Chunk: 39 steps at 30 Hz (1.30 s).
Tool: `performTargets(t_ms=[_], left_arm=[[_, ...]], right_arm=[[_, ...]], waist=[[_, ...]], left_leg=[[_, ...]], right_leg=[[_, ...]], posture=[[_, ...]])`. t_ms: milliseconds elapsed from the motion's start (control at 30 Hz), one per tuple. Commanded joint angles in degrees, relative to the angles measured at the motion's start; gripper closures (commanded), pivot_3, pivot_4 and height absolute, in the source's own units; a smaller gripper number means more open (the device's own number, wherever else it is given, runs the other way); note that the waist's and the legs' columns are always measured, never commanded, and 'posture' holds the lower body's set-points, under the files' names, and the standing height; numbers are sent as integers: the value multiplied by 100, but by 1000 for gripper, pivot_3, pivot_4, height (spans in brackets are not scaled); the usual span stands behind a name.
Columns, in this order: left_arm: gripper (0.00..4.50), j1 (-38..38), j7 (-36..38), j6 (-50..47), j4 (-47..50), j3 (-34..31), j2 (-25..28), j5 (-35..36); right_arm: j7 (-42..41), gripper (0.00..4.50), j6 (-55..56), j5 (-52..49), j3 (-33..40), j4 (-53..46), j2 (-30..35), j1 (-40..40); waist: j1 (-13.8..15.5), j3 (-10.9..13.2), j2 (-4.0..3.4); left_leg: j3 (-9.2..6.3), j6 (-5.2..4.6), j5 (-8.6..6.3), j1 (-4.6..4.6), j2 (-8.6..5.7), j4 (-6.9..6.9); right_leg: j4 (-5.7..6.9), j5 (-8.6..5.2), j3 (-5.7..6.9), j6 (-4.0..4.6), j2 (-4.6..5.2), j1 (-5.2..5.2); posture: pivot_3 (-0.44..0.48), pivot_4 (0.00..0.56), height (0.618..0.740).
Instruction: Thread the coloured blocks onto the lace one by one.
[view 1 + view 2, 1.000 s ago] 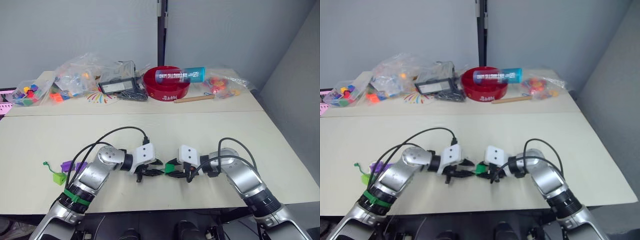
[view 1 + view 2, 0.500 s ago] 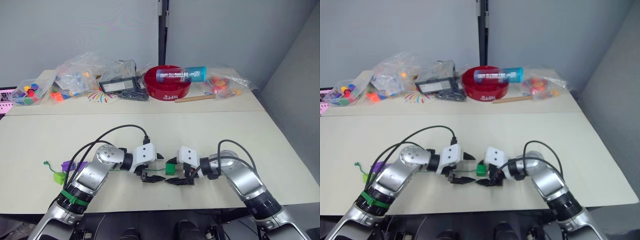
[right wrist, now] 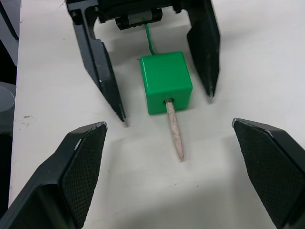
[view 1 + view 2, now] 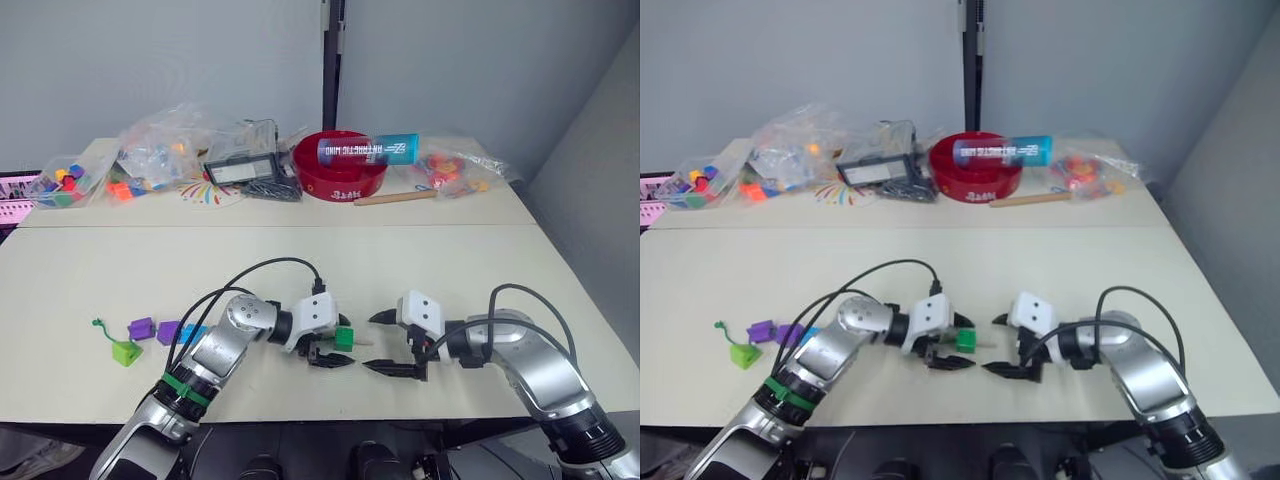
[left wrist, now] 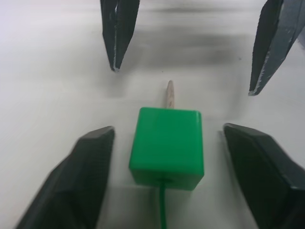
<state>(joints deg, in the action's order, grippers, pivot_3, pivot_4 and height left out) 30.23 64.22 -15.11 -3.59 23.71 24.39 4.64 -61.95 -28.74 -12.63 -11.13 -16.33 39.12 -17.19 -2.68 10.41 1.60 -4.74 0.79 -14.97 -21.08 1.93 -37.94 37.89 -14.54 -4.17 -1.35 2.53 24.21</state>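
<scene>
The dark green block [image 3: 166, 82], a smooth, glossy plastic cube with rounded edges, sits on the matte cream table [image 4: 420, 265] with the lace [image 3: 150, 40] run through its hole: thin green cord enters one face and the stiff, pale, tapered tip [image 3: 174, 129] sticks out of the opposite one. It lies between the spread fingers of the left gripper [image 4: 326, 354], touching neither; the right gripper [image 4: 388, 345], also wide open and empty, faces the block from just beyond the tip. Far from the block along the cord lie two purple cubes [image 4: 141, 328], a blue cube [image 4: 190, 333] and a lime green cube [image 4: 125, 352]. Behind the block at the table's back edge, a red bowl [image 4: 338, 177] carries a blue tube [image 4: 368, 150] across its rim, beside clear bags of mixed toy pieces [image 4: 160, 155]. Half a second ago the right gripper was right beside the block; now it has drawn back.
</scene>
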Motion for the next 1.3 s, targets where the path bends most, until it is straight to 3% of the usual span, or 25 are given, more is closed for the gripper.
performTargets(t_ms=[33, 133, 167, 433, 467, 867, 1067, 1300], left_arm=[[2149, 60, 75, 82, 45, -25, 10, 36], [3158, 46, 107, 80, 65, -44, 35, 44], [3294, 41, 118, 75, 76, -51, 44, 49], [3294, 10, 180, 68, 122, -64, 87, 71], [3294, 12, 184, 70, 120, -64, 87, 70], [3294, -6, 232, 62, 160, -110, 138, 98], [3294, -155, 358, -98, 377, -379, 501, 267], [3294, -806, 723, -19, 518, -1137, 1762, 575]], right_arm=[[72, 0, 155, -21, 60, -70, 43, -5], [107, 0, 257, 60, -4, 30, 48, -12], [125, 0, 296, 100, -32, 70, 46, -22], [170, 0, 571, 338, -293, 459, -55, -184], [167, 528, 601, 363, -323, 512, -74, -206], [127, 4476, 770, 442, -411, 740, -102, -239], [35, 4500, 795, 377, -375, 696, -63, -320], [-309, 4500, 859, 180, -167, 621, 299, -318]], waist=[[11, 0, 0], [24, 0, 0], [24, 0, 0], [17, 0, 0], [13, 0, 0], [15, 0, 0], [-1, 0, -1], [-8, 1, -2]], left_leg=[[0, 0, 0, 0, -1, 0], [0, 0, 0, -2, -1, 0], [0, 0, 0, -3, -1, 0], [0, 0, 0, -2, 0, 0], [0, 0, 0, -2, -1, 0], [0, 0, 0, -1, 0, 0], [1, 0, 0, 0, 0, 0], [0, 0, 0, 2, 3, 0]], right_leg=[[0, 0, 0, 0, 1, 0], [-4, 0, 0, -1, 2, -1], [-5, 0, 0, -1, 2, 0], [-5, 0, 0, -1, 1, -1], [-5, 0, 1, -1, 1, -1], [-4, 0, 1, -1, 2, -1], [-2, 0, 0, 0, 1, -1], [1, 0, 1, 0, 0, 2]], posture=[[0, 150, 740], [0, 150, 740], [0, 150, 740], [0, 150, 740], [0, 150, 740], [0, 150, 740], [0, 150, 740], [0, 150, 740]])
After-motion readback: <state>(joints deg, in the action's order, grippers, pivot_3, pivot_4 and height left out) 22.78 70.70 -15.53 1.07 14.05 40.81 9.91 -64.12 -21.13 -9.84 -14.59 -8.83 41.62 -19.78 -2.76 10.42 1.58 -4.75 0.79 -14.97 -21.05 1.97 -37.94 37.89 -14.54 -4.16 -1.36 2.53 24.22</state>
